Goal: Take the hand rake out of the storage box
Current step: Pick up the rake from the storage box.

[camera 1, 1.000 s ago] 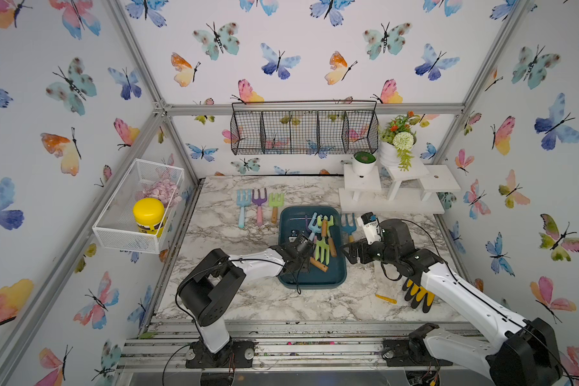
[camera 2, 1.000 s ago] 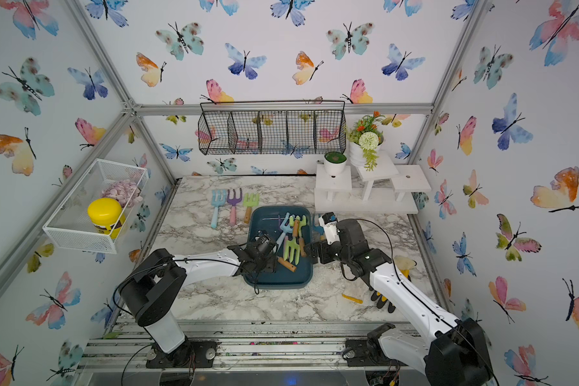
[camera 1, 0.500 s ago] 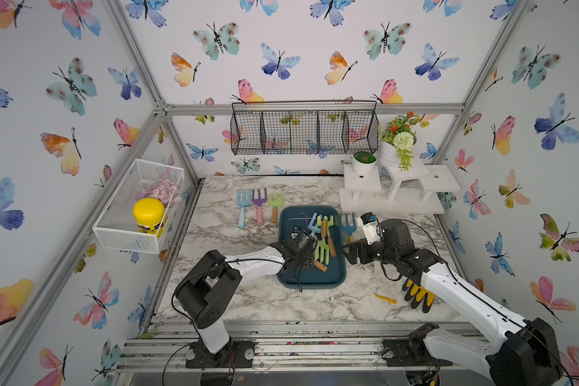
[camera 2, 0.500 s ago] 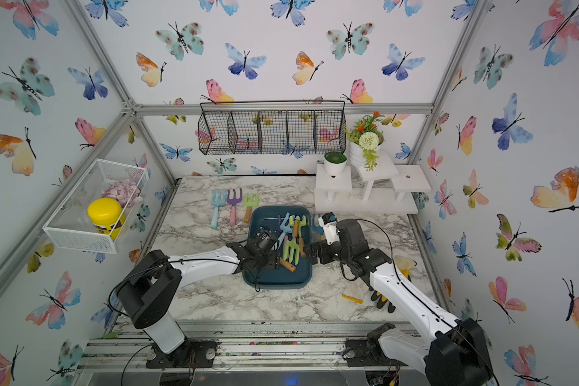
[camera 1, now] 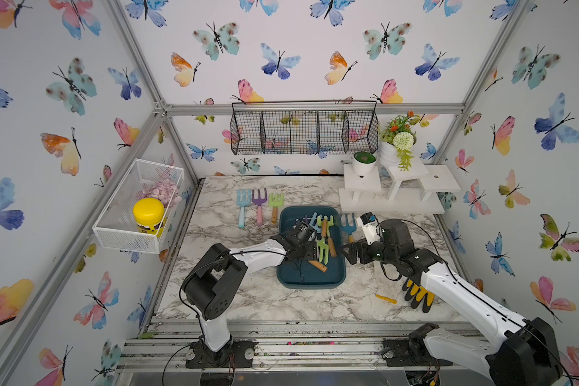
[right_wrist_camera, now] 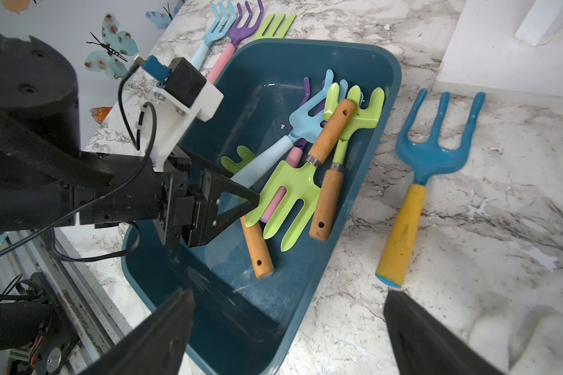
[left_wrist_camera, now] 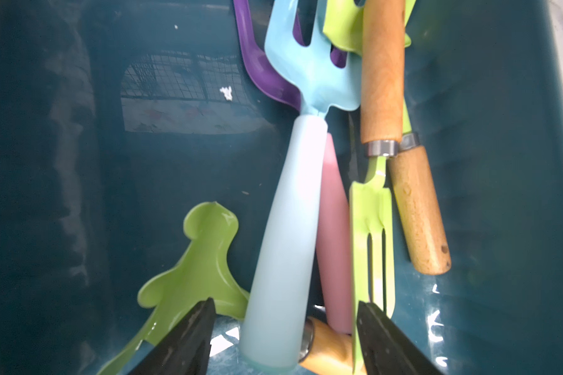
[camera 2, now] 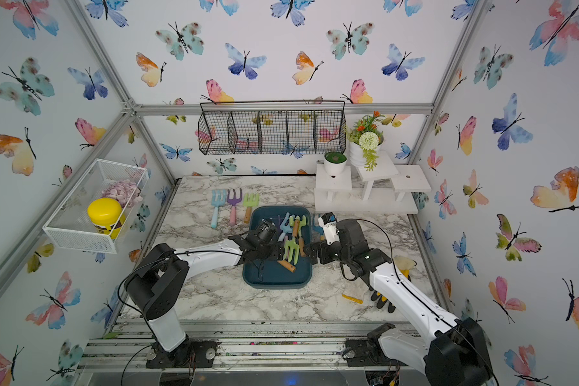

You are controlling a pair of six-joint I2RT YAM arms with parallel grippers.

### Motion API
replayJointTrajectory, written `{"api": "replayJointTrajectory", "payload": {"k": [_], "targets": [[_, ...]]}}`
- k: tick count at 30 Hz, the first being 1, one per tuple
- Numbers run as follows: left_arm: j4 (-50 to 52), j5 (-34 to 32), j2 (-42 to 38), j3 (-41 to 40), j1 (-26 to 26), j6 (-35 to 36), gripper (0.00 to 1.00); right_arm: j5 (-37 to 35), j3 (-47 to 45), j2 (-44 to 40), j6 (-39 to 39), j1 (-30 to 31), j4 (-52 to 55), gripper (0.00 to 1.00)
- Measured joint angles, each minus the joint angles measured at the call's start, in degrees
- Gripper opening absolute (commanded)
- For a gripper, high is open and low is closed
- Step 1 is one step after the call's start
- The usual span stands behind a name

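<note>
Lower centre of the frame, the box (camera 1: 310, 284) sits on the table (camera 1: 248, 300). My left gripper (left_wrist_camera: 285, 305) is down inside it, jaws apart astride the pale-blue rake (left_wrist_camera: 290, 227) handle, nothing clamped. My right gripper (right_wrist_camera: 290, 292) hangs wide open and empty at the box's right rim. Farther back, three rakes (camera 1: 259, 207) lie in a row.

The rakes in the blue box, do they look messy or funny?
Yes. The rakes in the box lie heaped and crossed over each other, unlike the row of three lined up neatly on the table beside it.
</note>
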State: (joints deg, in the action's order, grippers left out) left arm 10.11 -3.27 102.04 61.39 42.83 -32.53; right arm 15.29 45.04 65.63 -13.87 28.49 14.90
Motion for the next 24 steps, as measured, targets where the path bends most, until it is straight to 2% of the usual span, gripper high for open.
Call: {"api": "replayJointTrajectory", "payload": {"k": [15,24], "targets": [[-1.29,0.22,1.88,-1.38,3.58,-2.1,0.72,0.74,0.0,1.01,0.0,0.0,0.02,0.98],[-1.31,-0.39,2.32,-1.51,3.69,-1.92,0.65,0.94,0.0,1.01,0.0,0.0,0.02,0.98]]}}
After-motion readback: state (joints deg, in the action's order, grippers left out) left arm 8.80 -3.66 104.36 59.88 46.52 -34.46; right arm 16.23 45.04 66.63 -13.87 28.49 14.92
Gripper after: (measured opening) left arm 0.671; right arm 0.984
